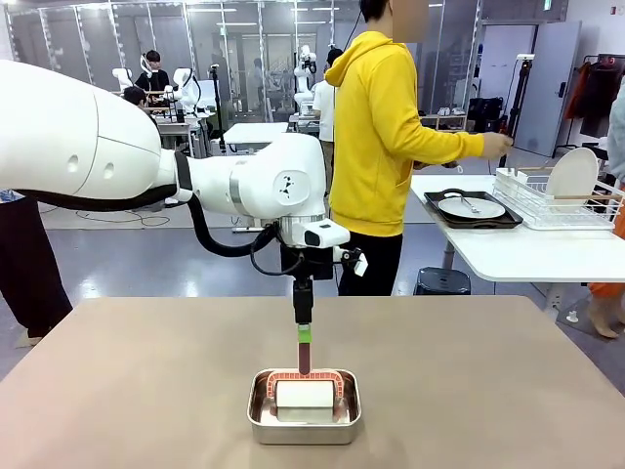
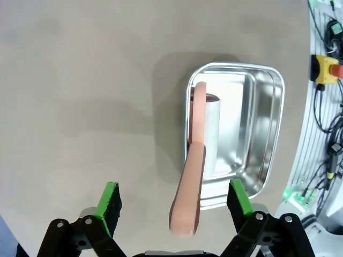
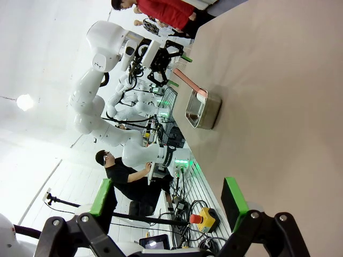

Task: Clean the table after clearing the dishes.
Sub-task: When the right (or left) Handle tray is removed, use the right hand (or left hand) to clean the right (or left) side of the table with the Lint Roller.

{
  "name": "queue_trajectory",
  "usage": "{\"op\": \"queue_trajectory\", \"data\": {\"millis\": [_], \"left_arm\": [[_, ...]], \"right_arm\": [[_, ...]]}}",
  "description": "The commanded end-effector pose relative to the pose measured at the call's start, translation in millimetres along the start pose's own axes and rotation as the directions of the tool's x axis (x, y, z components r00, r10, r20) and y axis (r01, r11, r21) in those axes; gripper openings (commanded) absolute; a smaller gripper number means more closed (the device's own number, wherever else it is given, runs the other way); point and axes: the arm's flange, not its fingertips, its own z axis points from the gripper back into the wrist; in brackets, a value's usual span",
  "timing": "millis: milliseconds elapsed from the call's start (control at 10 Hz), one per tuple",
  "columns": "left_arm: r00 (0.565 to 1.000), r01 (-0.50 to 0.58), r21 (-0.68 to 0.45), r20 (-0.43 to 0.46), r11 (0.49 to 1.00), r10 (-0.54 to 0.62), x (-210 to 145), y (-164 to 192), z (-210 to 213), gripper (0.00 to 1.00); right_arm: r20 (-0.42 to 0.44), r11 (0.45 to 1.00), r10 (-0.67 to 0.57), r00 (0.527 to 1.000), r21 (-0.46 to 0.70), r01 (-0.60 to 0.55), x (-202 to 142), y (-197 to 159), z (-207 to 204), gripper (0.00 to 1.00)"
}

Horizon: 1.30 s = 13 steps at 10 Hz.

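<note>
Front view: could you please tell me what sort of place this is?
Probably a robotics lab: a white robot arm over the table, a red emergency-stop button among cables, and a dish rack nearby.

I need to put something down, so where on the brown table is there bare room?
The table is bare left of the steel pan to the left edge, right of it to the right edge, and behind it to the far edge. The near middle is crowded: the pan holds a pink-handled tool, with the left pincer open around its handle.
</note>
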Motion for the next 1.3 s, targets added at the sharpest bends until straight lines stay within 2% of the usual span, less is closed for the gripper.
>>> {"op": "queue_trajectory", "data": {"millis": [0,500,600,700,800,900,1000,1100,1200], "left_arm": [[0.998,-0.038,0.035,0.046,0.999,0.036,-8,-15,-9,1.00],[0.999,-0.035,0.010,0.005,0.999,0.035,-4,-21,-18,1.00],[0.999,-0.037,0.016,0.006,0.999,0.037,-3,-21,-16,0.94],[0.999,-0.036,0.023,0.009,0.999,0.036,-2,-22,-15,0.81],[0.999,-0.047,0.024,-0.002,0.999,0.047,-2,-22,-14,0.75],[0.998,-0.058,0.011,-0.016,0.998,0.058,-1,-22,-13,0.62],[0.998,-0.064,0.006,-0.019,0.998,0.064,-2,-22,-13,0.55],[0.997,-0.070,-0.001,-0.030,0.998,0.070,-2,-23,-12,0.43],[0.997,-0.069,0.007,-0.023,0.998,0.069,-2,-24,-11,0.36]], "right_arm": [[-0.001,1.000,0.005,1.000,-0.001,-0.005,-3,5,-2,1.00],[-0.001,1.000,0.005,1.000,-0.001,-0.005,-3,5,-2,1.00],[-0.001,1.000,0.005,1.000,-0.001,-0.005,-3,5,-2,1.00],[-0.001,1.000,0.005,1.000,-0.001,-0.005,-3,5,-2,1.00],[-0.001,1.000,0.005,1.000,-0.001,-0.005,-3,5,-2,1.00],[-0.001,1.000,0.005,1.000,-0.001,-0.005,-3,5,-2,1.00],[-0.001,1.000,0.005,1.000,-0.001,-0.005,-3,5,-2,1.00],[-0.001,1.000,0.005,1.000,-0.001,-0.005,-3,5,-2,1.00],[-0.001,1.000,0.005,1.000,-0.001,-0.005,-3,5,-2,1.00]]}}
